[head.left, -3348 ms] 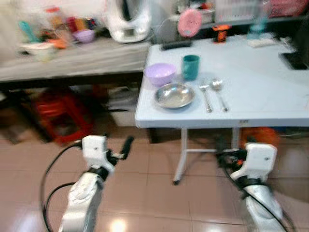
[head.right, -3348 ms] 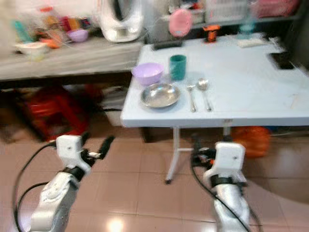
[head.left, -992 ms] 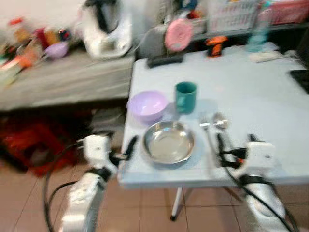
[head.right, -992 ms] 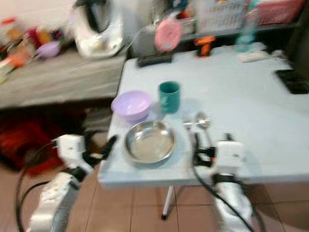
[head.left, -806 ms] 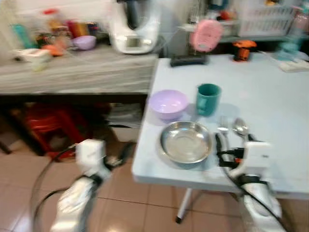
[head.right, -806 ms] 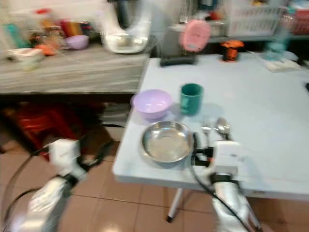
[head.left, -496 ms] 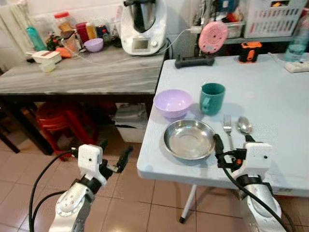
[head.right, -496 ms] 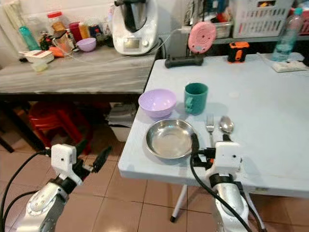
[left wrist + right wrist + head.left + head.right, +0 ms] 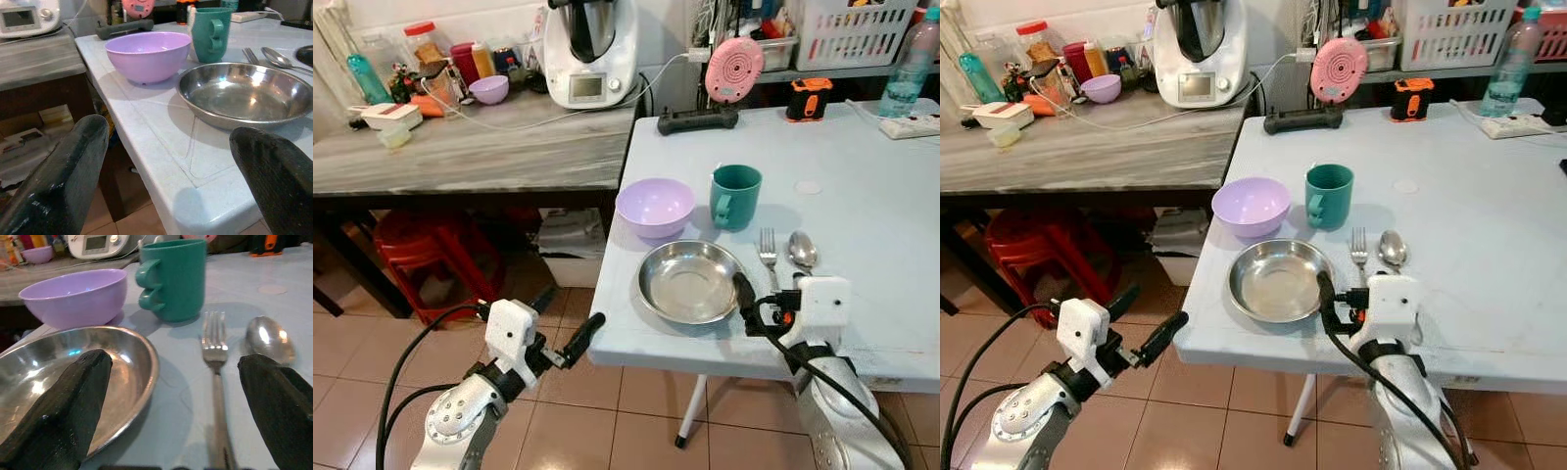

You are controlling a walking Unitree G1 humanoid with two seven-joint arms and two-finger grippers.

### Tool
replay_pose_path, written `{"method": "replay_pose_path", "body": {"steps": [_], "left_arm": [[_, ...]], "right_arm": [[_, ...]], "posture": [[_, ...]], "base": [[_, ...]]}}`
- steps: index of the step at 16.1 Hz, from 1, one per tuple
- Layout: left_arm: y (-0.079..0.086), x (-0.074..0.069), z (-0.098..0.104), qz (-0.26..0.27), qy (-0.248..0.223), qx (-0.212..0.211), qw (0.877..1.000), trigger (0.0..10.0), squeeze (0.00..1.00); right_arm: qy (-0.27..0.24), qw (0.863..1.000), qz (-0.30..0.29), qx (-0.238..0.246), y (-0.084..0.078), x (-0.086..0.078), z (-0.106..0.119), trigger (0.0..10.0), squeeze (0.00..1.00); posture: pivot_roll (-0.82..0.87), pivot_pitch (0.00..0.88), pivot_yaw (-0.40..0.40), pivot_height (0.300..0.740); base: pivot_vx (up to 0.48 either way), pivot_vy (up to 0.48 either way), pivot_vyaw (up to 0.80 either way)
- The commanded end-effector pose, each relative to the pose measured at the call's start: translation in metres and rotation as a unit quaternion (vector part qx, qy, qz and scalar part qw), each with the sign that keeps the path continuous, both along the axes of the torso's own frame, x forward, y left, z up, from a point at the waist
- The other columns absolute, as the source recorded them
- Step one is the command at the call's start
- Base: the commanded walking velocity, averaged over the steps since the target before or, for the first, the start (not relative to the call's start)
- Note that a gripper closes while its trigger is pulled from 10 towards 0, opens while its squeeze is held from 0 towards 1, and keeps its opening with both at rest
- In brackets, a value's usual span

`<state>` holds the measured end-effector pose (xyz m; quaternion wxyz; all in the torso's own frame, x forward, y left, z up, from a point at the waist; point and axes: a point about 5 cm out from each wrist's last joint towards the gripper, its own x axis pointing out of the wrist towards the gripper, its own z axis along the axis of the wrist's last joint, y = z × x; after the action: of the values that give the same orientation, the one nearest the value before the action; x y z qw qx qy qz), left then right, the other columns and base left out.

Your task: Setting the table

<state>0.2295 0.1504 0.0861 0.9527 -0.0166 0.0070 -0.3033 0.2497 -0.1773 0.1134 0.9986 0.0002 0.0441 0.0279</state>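
A steel plate (image 9: 690,282) lies near the front edge of the pale blue table (image 9: 862,176). Behind it stand a purple bowl (image 9: 655,206) and a teal mug (image 9: 735,196); a fork (image 9: 769,257) and a spoon (image 9: 801,250) lie to the plate's right. My right gripper (image 9: 766,294) is open just above the table, one finger by the plate's right rim (image 9: 142,357), the other past the fork (image 9: 214,347) toward the spoon (image 9: 269,338). My left gripper (image 9: 563,321) is open, slightly above and left of the table's front corner (image 9: 195,196), holding nothing.
A grey counter (image 9: 460,152) on the left carries a white kitchen machine (image 9: 590,49), jars and a small purple bowl. Red stools (image 9: 435,259) and a box stand under it. A black power strip (image 9: 697,119), pink round device (image 9: 734,69), bottle (image 9: 911,59) and basket line the table's back.
The camera has come up close to the table and steadied. My right gripper now hangs over the table by the plate and fork; my left gripper has moved near the table's corner.
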Motion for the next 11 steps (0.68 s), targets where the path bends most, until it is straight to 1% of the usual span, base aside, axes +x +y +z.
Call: {"method": "replay_pose_path", "body": {"steps": [1, 4, 6, 8, 10, 11], "left_arm": [[0.004, -0.001, 0.002, -0.007, -0.007, 0.012, 1.000, 10.0, 0.00], [0.003, -0.002, 0.002, -0.007, -0.007, 0.010, 1.000, 10.0, 0.00], [0.000, -0.001, 0.005, -0.014, -0.013, 0.005, 1.000, 10.0, 0.00], [-0.001, 0.000, 0.006, -0.015, -0.016, 0.004, 1.000, 10.0, 0.00], [-0.003, 0.002, 0.007, -0.020, -0.019, 0.004, 1.000, 10.0, 0.00], [-0.003, 0.002, 0.007, -0.022, -0.020, 0.005, 1.000, 10.0, 0.00]], "right_arm": [[0.012, 1.000, 0.017, 0.011, 0.005, 0.004, 0.000, 10.0, 0.00], [0.030, 0.999, 0.029, 0.028, 0.007, 0.012, 0.001, 10.0, 0.00], [0.059, 0.996, 0.034, 0.050, 0.010, 0.017, -0.004, 10.0, 0.00], [0.067, 0.995, 0.039, 0.057, 0.011, 0.018, -0.005, 10.0, 0.00], [0.089, 0.993, 0.055, 0.063, 0.014, 0.023, -0.007, 10.0, 0.00], [0.091, 0.992, 0.058, 0.064, 0.015, 0.024, -0.008, 10.0, 0.00]], "posture": [[-0.09, 0.007, 0.134, 0.740], [-0.09, 0.006, 0.134, 0.740], [-0.09, 0.006, 0.134, 0.740], [-0.09, 0.006, 0.134, 0.740], [-0.09, 0.001, 0.133, 0.740], [-0.08, 0.001, 0.134, 0.740]], "base": [[0.000, 0.000, 0.00], [0.000, 0.000, 0.00], [0.000, 0.000, 0.00], [0.000, 0.000, 0.00], [0.000, 0.000, 0.00], [0.000, 0.000, 0.00]]}}
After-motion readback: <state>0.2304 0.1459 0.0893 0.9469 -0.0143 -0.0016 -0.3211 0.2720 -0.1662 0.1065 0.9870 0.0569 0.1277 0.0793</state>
